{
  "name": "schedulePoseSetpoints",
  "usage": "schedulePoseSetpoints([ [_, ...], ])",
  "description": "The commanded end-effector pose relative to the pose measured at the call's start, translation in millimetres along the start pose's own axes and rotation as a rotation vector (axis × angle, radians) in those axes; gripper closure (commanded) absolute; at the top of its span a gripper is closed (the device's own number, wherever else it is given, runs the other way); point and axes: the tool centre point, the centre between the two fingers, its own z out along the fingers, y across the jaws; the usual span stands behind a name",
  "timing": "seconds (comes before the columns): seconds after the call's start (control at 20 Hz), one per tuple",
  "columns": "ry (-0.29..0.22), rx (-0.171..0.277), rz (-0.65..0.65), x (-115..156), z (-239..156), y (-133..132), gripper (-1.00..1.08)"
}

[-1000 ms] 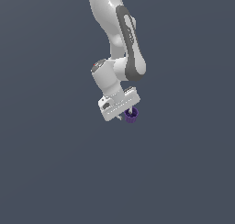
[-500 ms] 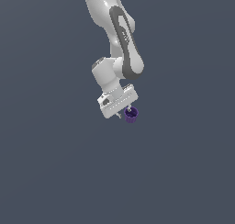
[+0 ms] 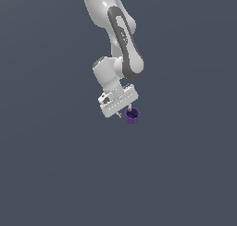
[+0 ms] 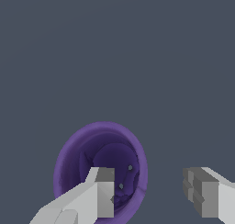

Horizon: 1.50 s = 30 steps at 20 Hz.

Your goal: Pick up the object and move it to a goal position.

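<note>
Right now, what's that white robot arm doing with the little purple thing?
A white robot arm is working on a small purple cup on a plain grey surface. Its gripper is down at the cup. In the wrist view, one finger sits over the cup's hollow opening, while the other finger is off to the side with a wide gap. So the gripper looks open, and it isn't clear the cup is actually being squeezed.

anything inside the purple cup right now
In the wrist view one finger of the tool covers part of the purple cup's hollow. The visible inside is bare purple wall; the covered part can't be seen.
</note>
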Motion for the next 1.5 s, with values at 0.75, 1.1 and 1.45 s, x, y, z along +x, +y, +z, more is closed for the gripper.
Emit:
schedulePoseSetpoints([
  [0.75,0.000,-0.002,-0.004,-2,28,-1,-0.20],
  [1.1,0.001,-0.002,-0.004,-1,30,0,1.08],
  [1.45,0.002,-0.002,-0.004,-1,29,0,1.08],
])
